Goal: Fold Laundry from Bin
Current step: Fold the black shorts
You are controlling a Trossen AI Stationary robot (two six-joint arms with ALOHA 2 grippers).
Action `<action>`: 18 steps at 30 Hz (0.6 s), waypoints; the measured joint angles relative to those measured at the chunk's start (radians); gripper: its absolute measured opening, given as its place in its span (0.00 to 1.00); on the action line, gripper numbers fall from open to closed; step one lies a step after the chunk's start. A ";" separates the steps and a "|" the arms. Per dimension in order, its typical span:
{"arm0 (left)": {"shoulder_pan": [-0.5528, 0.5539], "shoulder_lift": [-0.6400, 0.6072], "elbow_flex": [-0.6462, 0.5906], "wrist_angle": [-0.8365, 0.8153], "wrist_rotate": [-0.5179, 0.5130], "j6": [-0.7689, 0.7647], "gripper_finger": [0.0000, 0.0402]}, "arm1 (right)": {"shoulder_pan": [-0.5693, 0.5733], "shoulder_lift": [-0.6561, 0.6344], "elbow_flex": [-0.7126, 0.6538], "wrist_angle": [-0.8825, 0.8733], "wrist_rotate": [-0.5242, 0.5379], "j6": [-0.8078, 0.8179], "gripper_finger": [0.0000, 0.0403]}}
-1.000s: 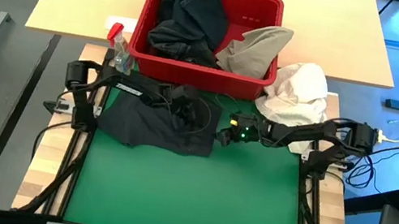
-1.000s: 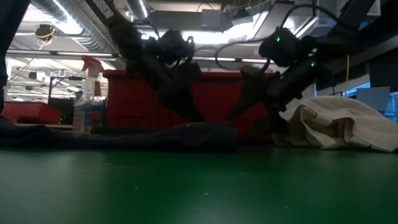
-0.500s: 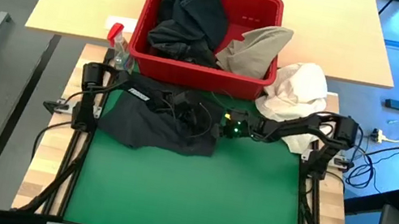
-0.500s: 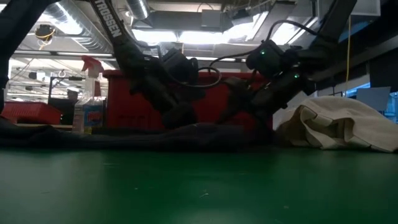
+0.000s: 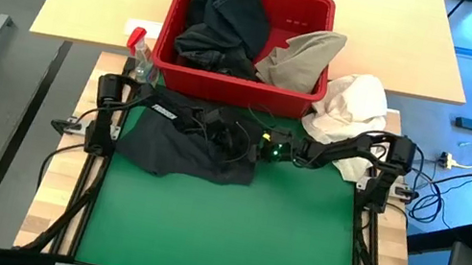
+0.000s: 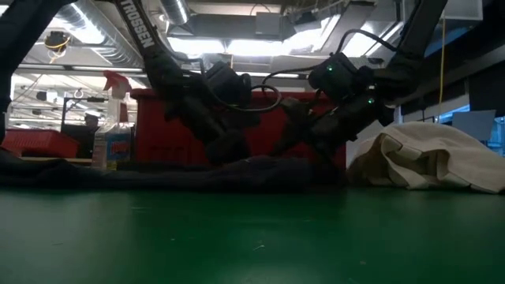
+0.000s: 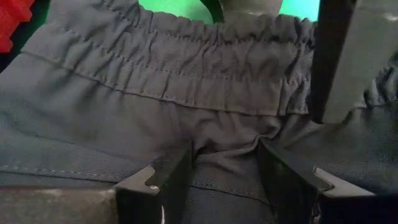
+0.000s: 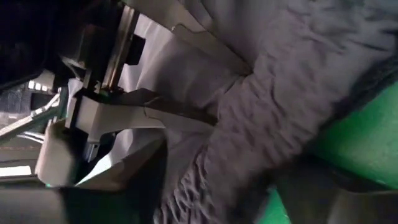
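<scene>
Between both claws, dark garment (image 5: 183, 143) on green mat, left claw (image 7: 225, 167) open on cloth just below waistband

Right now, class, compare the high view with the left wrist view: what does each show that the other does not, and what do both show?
Only the high view shows the dark garments and a khaki one in the red bin, the white cloth bundle, the spray bottle and the right pincer. Only the left wrist view shows the garment's gathered elastic waistband and the left pincer with a fold of cloth between its fingers. Both show the red bin and the dark garment spread on the green mat.
</scene>
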 joint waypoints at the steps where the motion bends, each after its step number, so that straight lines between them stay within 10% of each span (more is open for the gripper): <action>1: 0.000 0.000 0.000 0.002 0.000 0.000 0.45 | 0.003 0.000 0.000 0.000 0.011 -0.008 0.58; 10: 0.000 0.000 0.000 0.008 0.000 0.000 0.45 | 0.021 0.002 -0.002 0.020 0.102 -0.103 0.08; 18: -0.001 -0.170 0.000 -0.223 -0.036 -0.030 0.45 | 0.018 -0.110 -0.001 -0.163 0.184 -0.236 0.09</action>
